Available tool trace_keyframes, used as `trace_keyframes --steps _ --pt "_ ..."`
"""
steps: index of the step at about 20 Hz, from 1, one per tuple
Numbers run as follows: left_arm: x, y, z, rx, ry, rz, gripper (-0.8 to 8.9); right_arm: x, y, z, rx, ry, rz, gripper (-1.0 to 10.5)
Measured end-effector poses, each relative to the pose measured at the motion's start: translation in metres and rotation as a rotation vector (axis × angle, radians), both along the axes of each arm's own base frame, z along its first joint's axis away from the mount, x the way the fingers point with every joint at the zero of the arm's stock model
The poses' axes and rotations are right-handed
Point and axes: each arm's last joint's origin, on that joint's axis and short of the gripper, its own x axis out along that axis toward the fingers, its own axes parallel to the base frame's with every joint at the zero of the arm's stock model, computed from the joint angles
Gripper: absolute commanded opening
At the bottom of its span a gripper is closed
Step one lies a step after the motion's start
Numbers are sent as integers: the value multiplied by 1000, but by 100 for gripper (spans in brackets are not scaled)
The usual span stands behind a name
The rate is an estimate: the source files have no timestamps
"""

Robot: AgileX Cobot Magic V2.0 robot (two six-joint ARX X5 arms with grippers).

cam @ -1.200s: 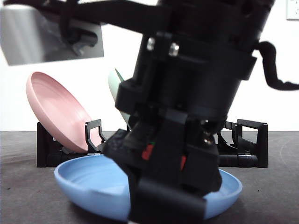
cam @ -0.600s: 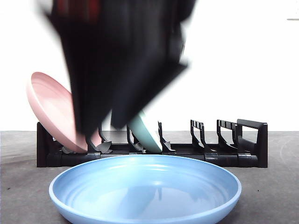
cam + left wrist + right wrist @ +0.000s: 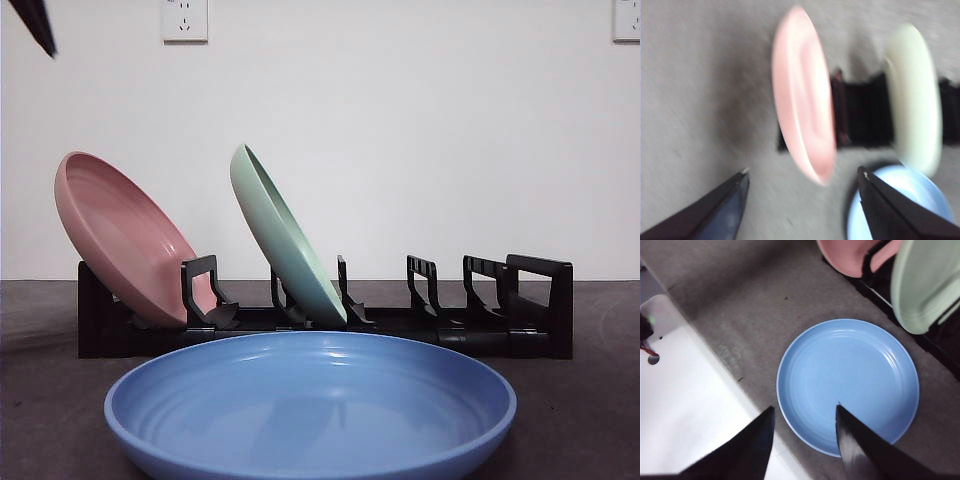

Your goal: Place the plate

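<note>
A blue plate (image 3: 310,400) lies flat on the dark table in front of a black rack (image 3: 520,300). A pink plate (image 3: 120,240) and a green plate (image 3: 285,240) lean in the rack's left slots. My right gripper (image 3: 805,407) is open and empty, high above the blue plate (image 3: 847,385) near its rim. My left gripper (image 3: 803,171) is open and empty, high above the table near the pink plate (image 3: 802,95); this view is blurred. It also shows the green plate (image 3: 912,95) and part of the blue plate (image 3: 905,200).
The rack's right slots hold nothing. A black arm tip (image 3: 35,25) shows at the top left corner of the front view. A white surface (image 3: 690,415) borders the table's edge in the right wrist view.
The big dark arm that filled the front view has risen up and to the left, out of the picture. The pink and green plates have stayed where they were.
</note>
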Motion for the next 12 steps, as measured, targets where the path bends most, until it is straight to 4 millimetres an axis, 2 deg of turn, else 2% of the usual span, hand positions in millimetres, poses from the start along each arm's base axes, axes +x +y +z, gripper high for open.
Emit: trace_keyframes --steps 3,6,12 --pt "34 -7 -5 55 38 -1 343 0 -2 0 -2 8 -22 194" --pt "61 -12 -20 83 77 -7 343 0 -2 0 -1 9 -29 194" --pt "90 -19 -43 87 90 -14 329 1 -3 0 -10 -25 -58 194"
